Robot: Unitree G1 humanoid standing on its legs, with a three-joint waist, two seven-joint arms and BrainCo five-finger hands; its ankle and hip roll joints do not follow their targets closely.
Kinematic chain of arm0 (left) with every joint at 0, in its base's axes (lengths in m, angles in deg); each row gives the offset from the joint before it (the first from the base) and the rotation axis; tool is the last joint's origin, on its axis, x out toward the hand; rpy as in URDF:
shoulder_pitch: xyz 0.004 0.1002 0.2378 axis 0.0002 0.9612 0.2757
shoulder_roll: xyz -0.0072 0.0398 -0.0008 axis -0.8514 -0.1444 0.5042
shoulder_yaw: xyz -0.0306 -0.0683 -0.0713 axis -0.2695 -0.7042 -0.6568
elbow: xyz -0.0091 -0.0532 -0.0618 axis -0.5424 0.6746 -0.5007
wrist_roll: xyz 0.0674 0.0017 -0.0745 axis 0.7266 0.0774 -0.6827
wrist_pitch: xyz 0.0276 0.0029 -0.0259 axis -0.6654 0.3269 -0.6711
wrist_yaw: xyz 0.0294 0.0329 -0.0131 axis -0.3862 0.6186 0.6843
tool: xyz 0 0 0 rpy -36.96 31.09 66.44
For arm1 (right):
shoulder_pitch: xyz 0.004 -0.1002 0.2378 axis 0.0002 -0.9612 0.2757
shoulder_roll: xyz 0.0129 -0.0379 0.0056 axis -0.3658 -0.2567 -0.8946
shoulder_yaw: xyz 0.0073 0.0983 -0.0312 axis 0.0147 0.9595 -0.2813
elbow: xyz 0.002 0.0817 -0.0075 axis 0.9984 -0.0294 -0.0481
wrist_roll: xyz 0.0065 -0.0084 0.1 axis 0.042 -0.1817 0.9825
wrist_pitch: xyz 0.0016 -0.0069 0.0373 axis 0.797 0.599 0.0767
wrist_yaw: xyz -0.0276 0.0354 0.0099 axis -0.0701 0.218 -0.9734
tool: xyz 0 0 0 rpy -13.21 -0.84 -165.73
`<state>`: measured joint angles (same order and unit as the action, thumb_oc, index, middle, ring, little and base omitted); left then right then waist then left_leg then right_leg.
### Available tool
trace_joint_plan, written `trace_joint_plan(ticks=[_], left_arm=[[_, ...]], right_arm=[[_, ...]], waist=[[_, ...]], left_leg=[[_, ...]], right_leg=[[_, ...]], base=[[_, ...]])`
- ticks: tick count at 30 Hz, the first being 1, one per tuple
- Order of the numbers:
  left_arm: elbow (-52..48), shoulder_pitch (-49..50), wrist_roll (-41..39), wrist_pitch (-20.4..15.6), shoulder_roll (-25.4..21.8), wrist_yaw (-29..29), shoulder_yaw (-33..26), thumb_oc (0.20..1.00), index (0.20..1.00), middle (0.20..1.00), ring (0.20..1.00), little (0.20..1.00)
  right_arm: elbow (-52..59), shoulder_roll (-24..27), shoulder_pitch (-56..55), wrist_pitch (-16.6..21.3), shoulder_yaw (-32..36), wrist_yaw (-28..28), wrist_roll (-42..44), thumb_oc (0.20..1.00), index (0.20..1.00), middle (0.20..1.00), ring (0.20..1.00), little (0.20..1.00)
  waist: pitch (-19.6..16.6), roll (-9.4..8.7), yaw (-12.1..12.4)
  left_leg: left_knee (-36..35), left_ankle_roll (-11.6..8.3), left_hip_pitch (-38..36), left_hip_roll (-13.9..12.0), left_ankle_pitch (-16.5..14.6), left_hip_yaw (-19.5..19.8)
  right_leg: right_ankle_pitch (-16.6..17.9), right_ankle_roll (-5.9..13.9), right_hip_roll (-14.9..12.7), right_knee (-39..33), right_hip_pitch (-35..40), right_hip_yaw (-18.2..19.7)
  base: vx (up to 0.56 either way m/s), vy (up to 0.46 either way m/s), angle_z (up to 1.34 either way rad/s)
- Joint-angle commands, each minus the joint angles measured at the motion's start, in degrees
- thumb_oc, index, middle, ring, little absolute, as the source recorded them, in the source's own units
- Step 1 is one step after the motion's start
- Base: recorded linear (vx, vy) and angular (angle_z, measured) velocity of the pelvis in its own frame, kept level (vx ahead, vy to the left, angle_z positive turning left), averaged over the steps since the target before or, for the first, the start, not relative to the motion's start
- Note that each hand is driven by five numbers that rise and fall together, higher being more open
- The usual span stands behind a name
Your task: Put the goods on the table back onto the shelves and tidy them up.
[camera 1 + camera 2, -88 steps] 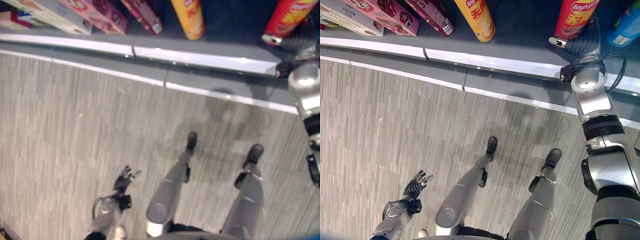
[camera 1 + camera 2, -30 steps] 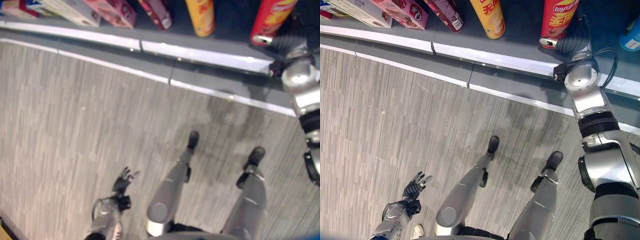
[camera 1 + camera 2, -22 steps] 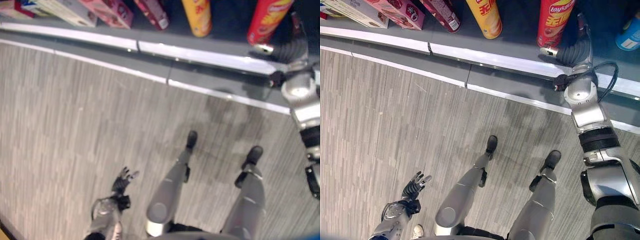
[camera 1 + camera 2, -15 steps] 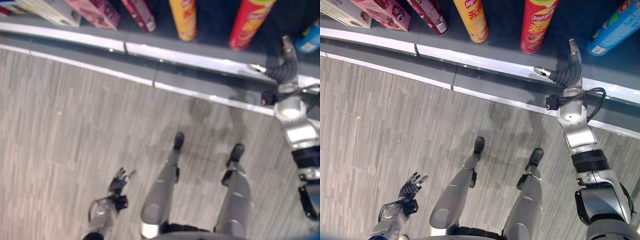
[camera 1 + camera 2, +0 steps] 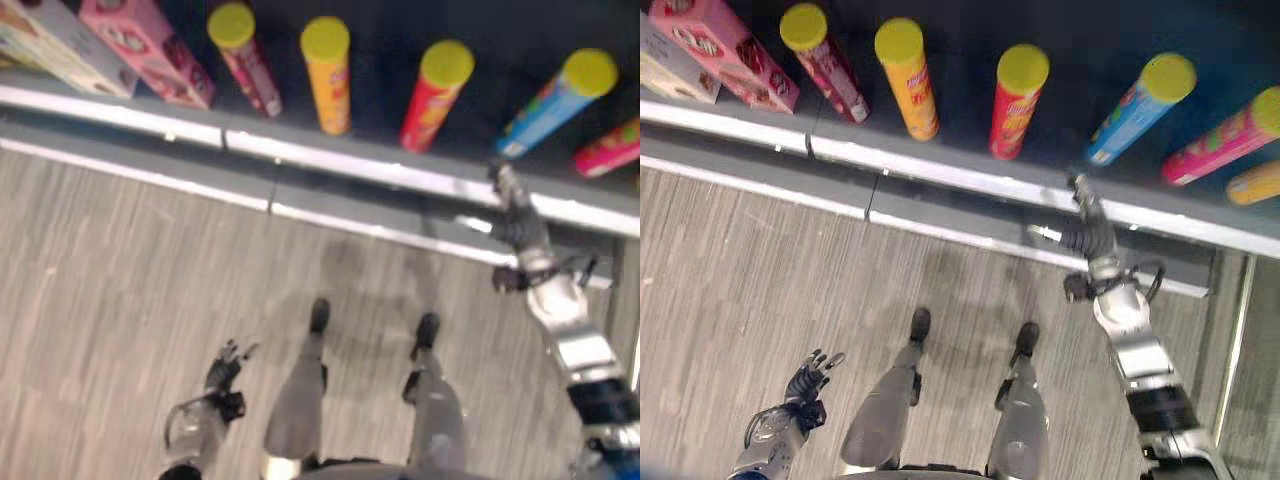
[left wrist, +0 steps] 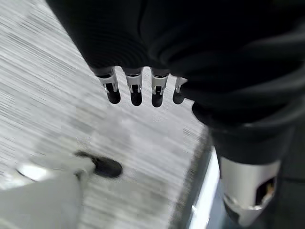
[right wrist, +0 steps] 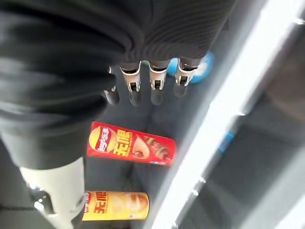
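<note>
Right hand [image 5: 1088, 232] has drawn back from red can [image 5: 1017, 103], now upright on shelf [image 5: 940, 165]; fingers straight, empty; can light, rigid, slick: grasp mid-body; left hand [image 5: 805, 383] relaxed, empty.

Dark shelf [image 5: 970, 170]: upright crisp tubes [image 5: 1017, 103], pink box [image 5: 723, 55].

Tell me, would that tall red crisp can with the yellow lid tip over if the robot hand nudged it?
Probably, if pushed near the top: the tall red crisp can with the yellow lid stands upright, narrow for its height. Once down, its round body would likely roll. It looks stiff, and the open right robot hand is near but not touching it.
</note>
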<state>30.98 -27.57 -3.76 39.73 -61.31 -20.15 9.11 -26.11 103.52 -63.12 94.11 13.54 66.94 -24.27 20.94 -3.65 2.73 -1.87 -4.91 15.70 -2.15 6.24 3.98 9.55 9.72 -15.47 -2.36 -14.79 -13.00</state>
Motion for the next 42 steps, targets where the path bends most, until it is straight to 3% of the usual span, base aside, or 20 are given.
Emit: trace_joint_plan(ticks=[1,6,11,14,19,21,22,25,26,27,28,31,32,33,34,37,39,40,41,42], left_arm=[[2.1,2.4,4.3,-0.9,-2.3,-1.4,-1.2,1.000,1.000,1.000,1.000,1.000],[3.6,2.7,6.8,-1.4,-2.3,-2.4,-1.5,1.000,1.000,1.000,1.000,1.000],[5.9,1.7,10.3,-2.1,-1.9,-3.0,-0.6,1.000,1.000,1.000,1.000,1.000],[6.3,1.1,11.4,-2.0,-1.2,-2.1,0.4,1.000,1.000,1.000,1.000,1.000],[9.2,-0.3,12.1,-1.6,-0.5,-0.9,-0.5,1.000,1.000,1.000,1.000,1.000],[10.8,-1.3,13.8,-1.3,-0.7,-0.7,-0.4,1.000,1.000,1.000,1.000,1.000],[11.3,-1.7,14.9,-0.9,-1.4,-0.7,-0.4,1.000,1.000,1.000,1.000,1.000],[11.9,-2.1,15.3,-0.6,-1.7,-0.5,-0.7,1.000,1.000,1.000,1.000,1.000],[12.1,-1.8,14.7,-0.3,-2.3,0.0,-1.9,1.000,1.000,1.000,1.000,1.000],[12.1,-1.8,14.7,-0.3,-2.3,0.0,-1.9,1.000,1.000,1.000,1.000,1.000],[11.7,-1.6,13.8,-0.4,-2.3,0.3,-3.1,1.000,1.000,1.000,1.000,1.000],[11.4,-0.3,14.0,-0.6,-2.0,-0.2,-3.8,1.000,1.000,1.000,1.000,1.000],[11.4,-0.3,14.0,-0.6,-2.0,-0.2,-3.8,1.000,1.000,1.000,1.000,1.000],[11.1,0.5,13.8,-0.8,-1.3,-0.2,-4.7,1.000,1.000,1.000,1.000,1.000],[11.1,0.5,13.8,-0.8,-1.3,-0.2,-4.6,1.000,1.000,1.000,1.000,1.000],[8.7,0.8,11.7,-1.7,-0.1,-0.4,-4.6,1.000,1.000,1.000,1.000,1.000],[8.1,0.8,11.7,-1.7,0.1,-0.6,-4.4,1.000,1.000,1.000,1.000,1.000],[7.9,0.9,12.2,-1.9,1.0,-1.0,-4.0,1.000,1.000,1.000,1.000,1.000],[8.1,0.5,12.5,-2.1,1.4,-1.0,-3.7,1.000,1.000,1.000,1.000,1.000],[8.3,0.7,12.7,-2.6,2.7,-1.0,-3.1,1.000,1.000,1.000,1.000,1.000]], right_arm=[[3.9,2.2,-3.1,1.6,-1.2,-8.2,8.0,1.000,1.000,1.000,1.000,1.000],[0.7,2.4,-9.0,0.2,-2.2,-12.2,8.8,1.000,1.000,1.000,1.000,1.000],[-10.3,2.2,-15.1,-1.3,0.4,-11.0,-0.9,1.000,1.000,1.000,1.000,1.000],[-16.4,-2.4,-16.4,-2.1,4.5,-7.2,-3.3,1.000,1.000,1.000,1.000,1.000],[-19.5,-5.9,-15.0,-1.8,6.4,-3.5,-3.9,1.000,1.000,1.000,1.000,1.000],[-19.2,-6.2,-14.4,-1.5,5.9,-2.2,-4.9,1.000,1.000,1.000,1.000,1.000],[-18.4,-6.0,-14.4,-1.3,5.7,-2.1,-5.1,1.000,1.000,1.000,1.000,1.000],[-18.0,-5.6,-14.1,-1.0,5.5,-1.7,-5.3,1.000,1.000,1.000,1.000,1.000],[-16.5,-4.7,-13.9,-1.1,5.8,-1.3,-6.2,1.000,1.000,1.000,1.000,1.000],[-16.5,-4.7,-13.9,-1.1,5.8,-1.3,-6.2,1.000,1.000,1.000,1.000,1.000],[-13.7,-3.8,-13.4,-1.0,6.9,-1.0,-6.5,1.000,1.000,1.000,1.000,1.000],[-8.9,-2.2,-13.6,-1.0,9.2,-1.0,-6.4,1.000,1.000,1.000,1.000,1.000],[-8.9,-2.2,-13.6,-1.1,9.3,-1.0,-6.4,1.000,1.000,1.000,1.000,1.000],[-5.2,-0.4,-13.7,-0.5,11.2,-0.8,-6.2,1.000,1.000,1.000,1.000,1.000],[-5.2,-0.4,-13.8,-0.5,11.2,-0.8,-6.2,1.000,1.000,1.000,1.000,1.000],[-0.3,3.6,-13.5,1.7,14.9,0.4,-5.4,1.000,1.000,1.000,1.000,1.000],[0.7,4.6,-13.6,2.1,16.5,0.8,-5.3,1.000,1.000,1.000,1.000,1.000],[2.4,6.3,-13.1,3.3,19.6,2.2,-4.8,1.000,1.000,1.000,1.000,1.000],[2.4,7.3,-12.1,3.6,20.6,2.9,-4.4,1.000,1.000,1.000,1.000,1.000],[3.8,9.3,-9.1,4.4,21.8,4.1,-4.7,1.000,1.000,1.000,1.000,1.000]], waist=[[-5.1,1.06,-1.1],[-7.8,0.44,-2.8],[-11.1,0.36,-5.5],[-12.6,0.47,-7.8],[-12.5,0.17,-9.2],[-11.5,0.39,-9.2],[-10.3,0.72,-8.7],[-10.0,0.78,-8.2],[-10.0,0.89,-6.8],[-10.0,0.89,-6.8],[-11.4,-0.26,-5.2],[-13.1,-0.87,-4.2],[-13.1,-0.79,-4.1],[-14.1,-0.34,-4.1],[-14.1,-0.31,-4.1],[-14.3,1.54,-4.8],[-14.2,2.05,-5.0],[-14.2,2.41,-5.6],[-13.9,2.40,-5.4],[-13.3,0.92,-4.2]], left_leg=[[-2.8,-4.48,-2.9,-4.3,-2.6,-1.4],[-3.1,-4.38,-6.7,-4.8,-3.5,-3.5],[-3.1,-2.20,-12.7,-3.8,-6.2,-5.6],[-3.1,-0.67,-15.8,-1.9,-8.0,-7.4],[-2.8,0.24,-17.5,-0.7,-9.2,-11.3],[-2.3,0.79,-18.0,-1.3,-9.4,-13.7],[-1.2,1.10,-17.8,-2.5,-9.5,-15.7],[-0.1,1.13,-17.1,-3.3,-9.1,-17.0],[1.6,0.45,-16.7,-5.6,-9.9,-19.8],[1.6,0.45,-16.7,-5.6,-9.9,-19.8],[3.0,-1.03,-14.8,-8.3,-8.6,-23.0],[4.4,-3.89,-14.6,-12.4,-7.4,-24.8],[4.3,-3.97,-14.7,-12.5,-7.4,-24.9],[4.2,-6.28,-14.7,-16.4,-4.6,-25.8],[4.2,-6.30,-14.7,-16.4,-4.6,-25.8],[3.6,-8.52,-15.3,-21.8,2.9,-25.5],[3.4,-8.87,-15.4,-22.7,5.2,-25.2],[4.3,-8.53,-15.1,-23.3,6.3,-25.7],[6.3,-7.56,-14.5,-21.7,4.1,-24.6],[8.6,-2.67,-11.0,-10.6,-5.4,-16.7]], right_leg=[[-3.2,3.83,-3.2,3.9,1.5,1.5],[-2.9,4.10,-2.7,3.0,3.5,2.7],[-2.6,4.84,-3.2,4.7,5.9,5.3],[1.1,5.28,-4.1,4.9,6.1,7.9],[6.5,5.28,-4.1,4.0,4.0,10.5],[4.9,5.28,-4.5,5.4,2.8,8.1],[1.2,5.14,-5.9,8.3,4.2,3.4],[0.5,4.70,-7.0,10.9,5.2,1.1],[-1.9,4.21,-9.7,15.7,7.2,-3.2],[-1.9,4.21,-9.7,15.7,7.2,-3.1],[0.9,5.01,-13.2,14.6,10.1,-7.8],[-1.5,5.28,-9.8,7.5,13.2,-8.3],[-1.4,5.28,-9.6,7.4,13.3,-8.3],[-4.7,5.19,-5.6,3.8,14.5,-8.2],[-4.7,5.18,-5.5,3.8,14.5,-8.2],[-9.2,2.47,1.8,1.2,16.1,-7.0],[-9.7,1.76,3.6,0.2,16.7,-7.0],[-10.5,0.75,6.0,-2.3,18.1,-6.7],[-10.9,0.30,6.2,-2.3,18.1,-6.1],[-9.9,-0.97,6.3,-2.4,16.8,-4.7]], base=[[0.09,0.030,-0.28],[0.08,0.042,-0.31],[0.09,0.115,-0.35],[0.02,0.142,-0.24],[-0.05,0.103,-0.47],[-0.16,0.034,-0.83],[-0.16,-0.006,-0.90],[-0.16,-0.090,-0.74],[-0.09,-0.106,-0.50],[-0.22,-0.418,-0.59],[-0.12,-0.320,-0.66],[-0.06,-0.500,-0.70],[0.03,-0.459,-1.11],[0.03,-0.335,-1.14],[0.06,-0.504,-1.16],[0.03,-0.368,-0.54],[0.01,-0.285,-0.17],[-0.02,-0.292,-0.18],[-0.08,-0.477,-0.42],[-0.07,-0.264,-0.57]])
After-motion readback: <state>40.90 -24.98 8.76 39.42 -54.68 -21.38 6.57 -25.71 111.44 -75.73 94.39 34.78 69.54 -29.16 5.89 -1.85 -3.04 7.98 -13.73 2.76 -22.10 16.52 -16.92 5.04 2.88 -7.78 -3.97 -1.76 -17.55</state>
